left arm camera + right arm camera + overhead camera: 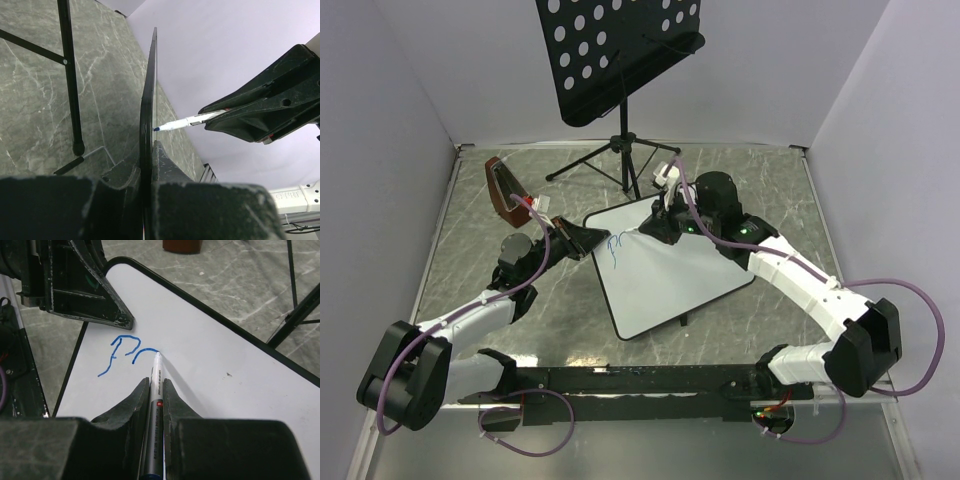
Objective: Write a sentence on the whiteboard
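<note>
1 whiteboard (670,280) — L fingers (167,170) clamp its edge; R fingers (131,407) clamp 1 marker (156,405) — 2 blue letters (129,352).

Black music stand (630,75) and reddish-brown object (503,190) stand on marbled table (770,190).

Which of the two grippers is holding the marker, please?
The right gripper holds the marker, tip on the blue writing on the whiteboard; the left gripper only pinches the whiteboard's edge.

Bright even light; faint marker (155,390) shadow on whiteboard (215,375); blurry foregrounds.
</note>
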You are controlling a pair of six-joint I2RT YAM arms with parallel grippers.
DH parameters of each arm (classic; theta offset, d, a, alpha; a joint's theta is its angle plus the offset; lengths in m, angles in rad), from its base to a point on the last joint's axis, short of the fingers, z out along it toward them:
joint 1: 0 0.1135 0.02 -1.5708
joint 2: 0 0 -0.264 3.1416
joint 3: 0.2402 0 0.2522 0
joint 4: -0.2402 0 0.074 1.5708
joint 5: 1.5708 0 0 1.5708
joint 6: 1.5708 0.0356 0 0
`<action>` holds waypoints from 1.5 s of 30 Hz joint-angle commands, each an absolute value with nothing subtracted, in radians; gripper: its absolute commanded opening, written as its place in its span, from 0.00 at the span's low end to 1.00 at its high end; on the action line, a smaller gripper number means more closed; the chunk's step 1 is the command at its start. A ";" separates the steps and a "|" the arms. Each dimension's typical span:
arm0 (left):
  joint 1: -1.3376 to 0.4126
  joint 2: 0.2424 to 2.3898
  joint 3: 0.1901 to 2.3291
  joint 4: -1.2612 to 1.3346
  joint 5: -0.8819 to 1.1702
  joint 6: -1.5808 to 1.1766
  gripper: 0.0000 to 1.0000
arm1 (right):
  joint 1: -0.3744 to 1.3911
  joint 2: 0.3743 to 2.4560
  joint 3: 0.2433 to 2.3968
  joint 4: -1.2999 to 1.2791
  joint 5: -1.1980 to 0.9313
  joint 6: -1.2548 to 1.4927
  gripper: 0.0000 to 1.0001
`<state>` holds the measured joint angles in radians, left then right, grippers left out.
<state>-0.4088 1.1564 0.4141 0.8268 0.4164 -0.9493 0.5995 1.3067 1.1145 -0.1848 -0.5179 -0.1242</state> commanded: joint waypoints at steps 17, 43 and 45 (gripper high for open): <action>-0.414 1.149 0.445 0.954 0.439 -0.917 0.01 | 0.618 1.266 1.081 -0.238 -0.603 -0.153 0.00; -0.414 1.154 0.436 0.963 0.439 -0.920 0.01 | 0.592 1.279 1.167 -0.193 -0.620 -0.089 0.00; -0.414 1.157 0.436 0.966 0.437 -0.922 0.01 | 0.574 1.269 1.154 -0.187 -0.620 -0.087 0.00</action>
